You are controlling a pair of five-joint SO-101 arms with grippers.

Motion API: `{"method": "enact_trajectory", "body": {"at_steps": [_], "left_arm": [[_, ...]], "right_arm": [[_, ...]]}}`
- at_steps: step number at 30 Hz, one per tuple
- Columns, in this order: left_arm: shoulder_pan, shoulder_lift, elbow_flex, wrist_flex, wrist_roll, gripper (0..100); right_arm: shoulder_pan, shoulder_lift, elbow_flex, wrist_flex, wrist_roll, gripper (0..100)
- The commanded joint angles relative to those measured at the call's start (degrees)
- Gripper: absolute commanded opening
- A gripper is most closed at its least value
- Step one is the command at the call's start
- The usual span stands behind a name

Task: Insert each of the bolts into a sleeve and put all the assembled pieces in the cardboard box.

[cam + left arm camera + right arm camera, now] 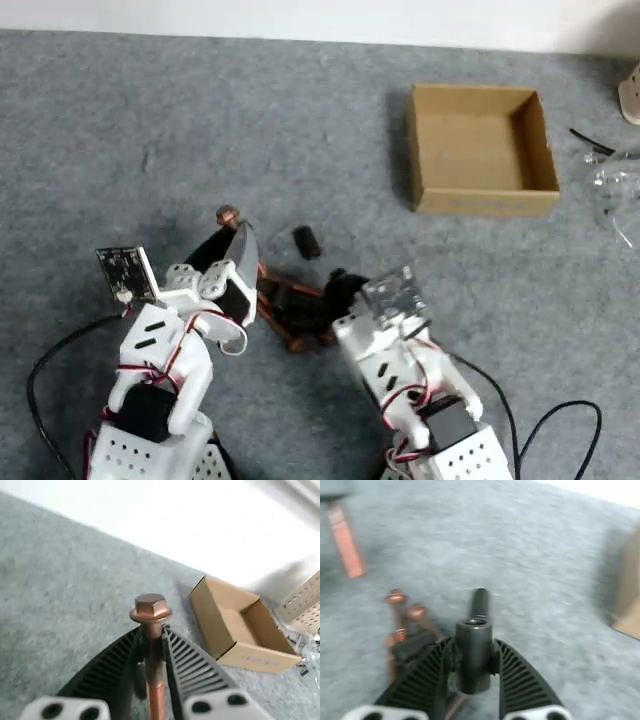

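My left gripper (152, 635) is shut on a copper bolt (151, 614), held upright with its hex head above the fingertips. In the high view this bolt's head (227, 215) sticks out past the left gripper (238, 245). My right gripper (474, 647) is shut on a black sleeve (474, 655), held with its open bore facing up; in the high view the right gripper (342, 290) is close to the left one. A second black sleeve (306, 241) lies loose on the carpet between them. Several copper bolts (285, 310) lie in a pile between the arms. The cardboard box (480, 200) stands open at the back right.
Grey carpet (150, 120) covers the table. Clear plastic and a black cable (605, 165) lie right of the box. A perforated white part (305, 605) stands to the right of the box. A sleeve (479, 601) and bolts (400, 610) lie just ahead of the right gripper.
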Motion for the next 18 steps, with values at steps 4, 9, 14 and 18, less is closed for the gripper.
{"method": "enact_trajectory", "body": {"at_steps": [4,9,14,18], "left_arm": [[0.7,-1.1,-1.9,-4.2,-0.3,0],[5.1,-1.1,-4.9,-4.2,-0.3,0],[9.4,-1.1,-5.4,-4.4,-0.5,0],[11.1,-1.1,-6.8,-4.3,-0.4,0]], "right_arm": [[-4.9,-1.9,2.7,0.1,1.0,0.4],[-5.0,-1.9,2.7,0.1,1.0,0.4],[-5.0,-1.9,2.6,0.1,1.1,0.4],[-5.6,-1.9,2.6,0.0,5.4,0.4]]}}
